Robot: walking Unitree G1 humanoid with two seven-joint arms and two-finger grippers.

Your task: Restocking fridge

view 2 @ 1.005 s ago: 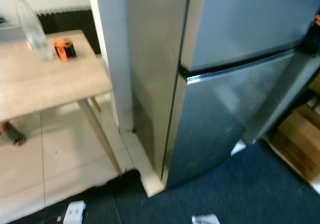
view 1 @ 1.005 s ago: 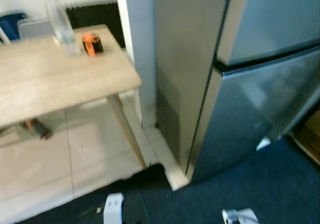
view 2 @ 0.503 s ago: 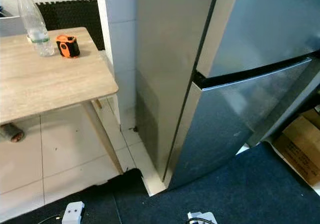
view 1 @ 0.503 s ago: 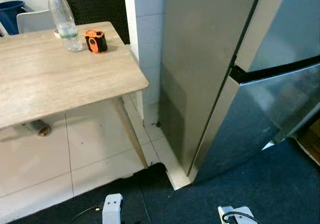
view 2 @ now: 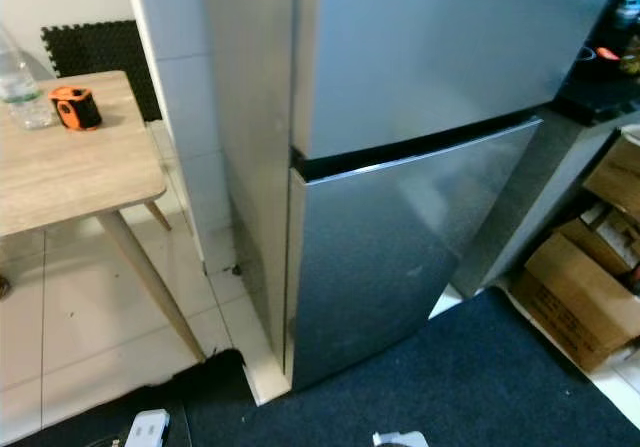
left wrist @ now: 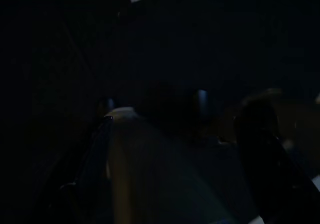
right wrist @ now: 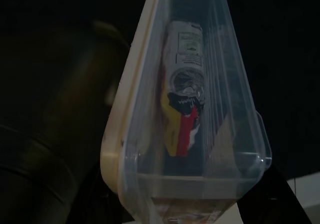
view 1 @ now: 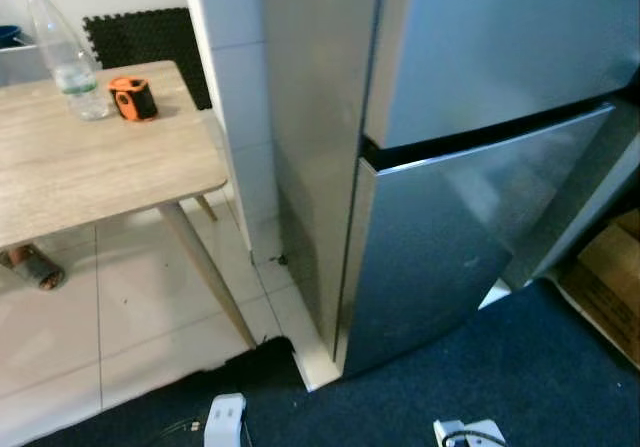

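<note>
Fridge (view 2: 400, 167) fills centre and upper right of the head views, both steel doors closed. Wooden counter (view 1: 90, 167) at upper left carries a water bottle (view 1: 62, 52) and an orange tape measure (view 1: 132, 98). Cardboard boxes (view 2: 580, 297) sit at lower right.

Right gripper (right wrist: 190, 211): fingers clamped on the near end rim of a clear plastic tub (right wrist: 185, 98), which holds a packet (right wrist: 184, 103).

Left wrist view too dark; cannot tell the fingers' state.

Judgement: tub is light, stiff-walled but flexing, smooth and slippery. Rim grip is best; contents may shift if tilted.
</note>
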